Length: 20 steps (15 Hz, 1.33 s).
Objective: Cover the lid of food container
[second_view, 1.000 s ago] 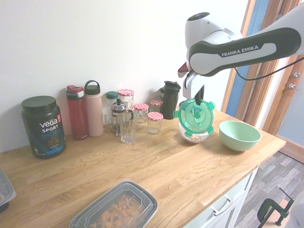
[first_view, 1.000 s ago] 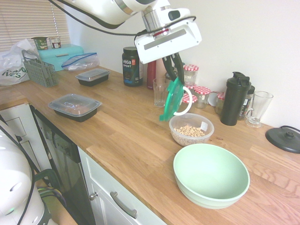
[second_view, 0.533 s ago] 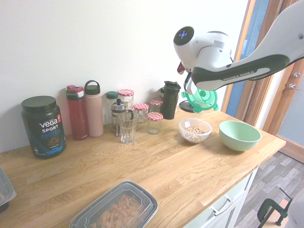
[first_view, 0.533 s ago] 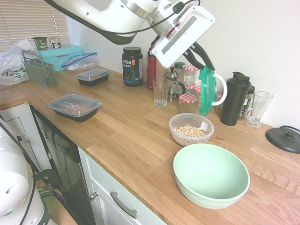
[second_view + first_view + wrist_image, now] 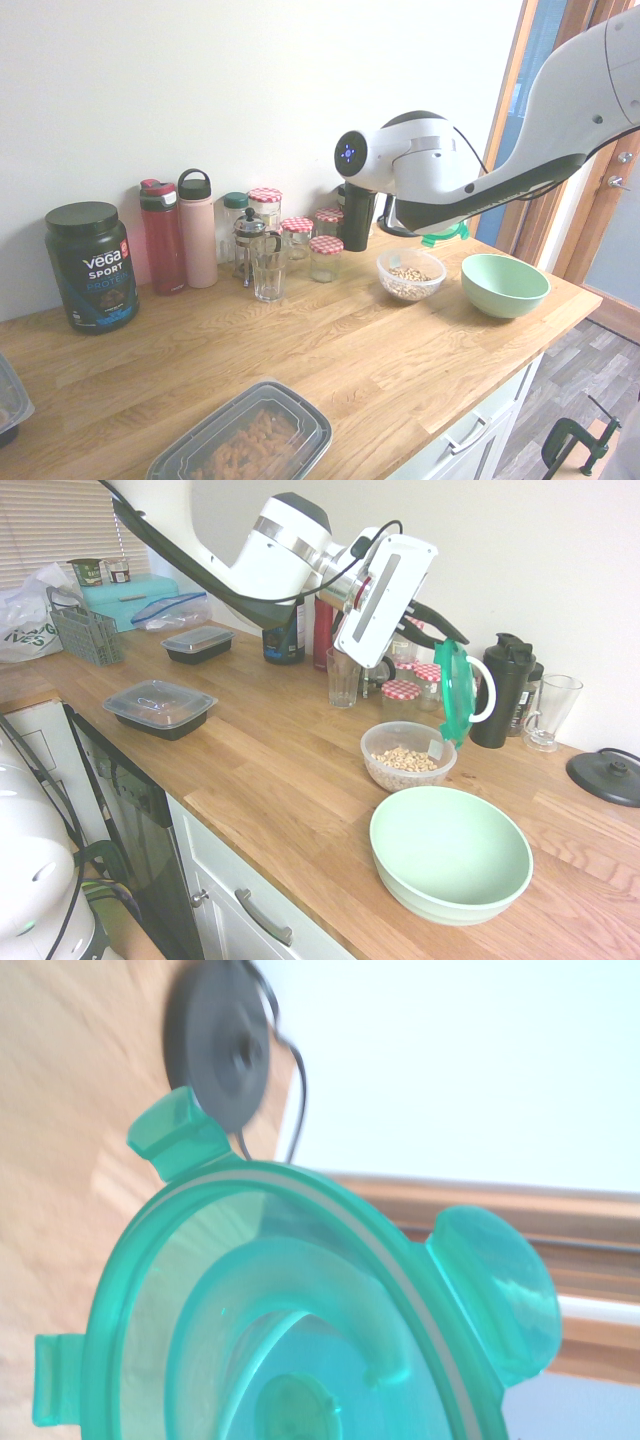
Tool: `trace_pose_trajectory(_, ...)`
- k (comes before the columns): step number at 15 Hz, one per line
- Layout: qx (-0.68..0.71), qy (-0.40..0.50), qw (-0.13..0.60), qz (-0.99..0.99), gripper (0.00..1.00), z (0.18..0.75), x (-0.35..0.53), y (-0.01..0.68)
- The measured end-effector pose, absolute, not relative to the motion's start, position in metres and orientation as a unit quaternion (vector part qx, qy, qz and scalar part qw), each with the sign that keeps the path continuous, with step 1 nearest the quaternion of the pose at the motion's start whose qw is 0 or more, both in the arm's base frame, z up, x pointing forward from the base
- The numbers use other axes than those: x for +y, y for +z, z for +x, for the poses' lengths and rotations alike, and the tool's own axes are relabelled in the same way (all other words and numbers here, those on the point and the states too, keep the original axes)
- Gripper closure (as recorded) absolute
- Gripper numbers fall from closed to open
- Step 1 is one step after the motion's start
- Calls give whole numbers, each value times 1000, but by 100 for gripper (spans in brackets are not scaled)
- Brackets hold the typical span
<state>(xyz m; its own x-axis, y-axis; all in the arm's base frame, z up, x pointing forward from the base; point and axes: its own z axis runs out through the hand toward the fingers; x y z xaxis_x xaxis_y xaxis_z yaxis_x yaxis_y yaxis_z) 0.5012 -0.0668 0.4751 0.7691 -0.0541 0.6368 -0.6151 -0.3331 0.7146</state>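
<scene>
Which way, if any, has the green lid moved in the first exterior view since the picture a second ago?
Yes: it moved right, toward the black shaker; the lid was left of it, farther away.

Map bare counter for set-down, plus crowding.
Bare: wood between black lidded tray and clear nut bowl.
Crowded: back wall's red-checked jars, black shaker bottle; mint-green bowl sits right against nut bowl.

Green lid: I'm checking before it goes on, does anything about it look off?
The green lid is tilted nearly upright in the gripper, not level, so it can't cover the bowl like that. I see no damage to it, and no spilled nuts.
</scene>
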Motion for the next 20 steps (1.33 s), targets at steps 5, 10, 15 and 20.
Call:
trace_pose_trajectory(5,-198,265,577,747,100,500,-53,445)
trace_pose_trajectory(10,-190,264,605,727,100,504,-40,424)
trace_pose_trajectory(15,-194,267,609,722,100,512,-35,406)
trace_pose_trajectory(20,-194,264,614,718,100,516,-32,401)
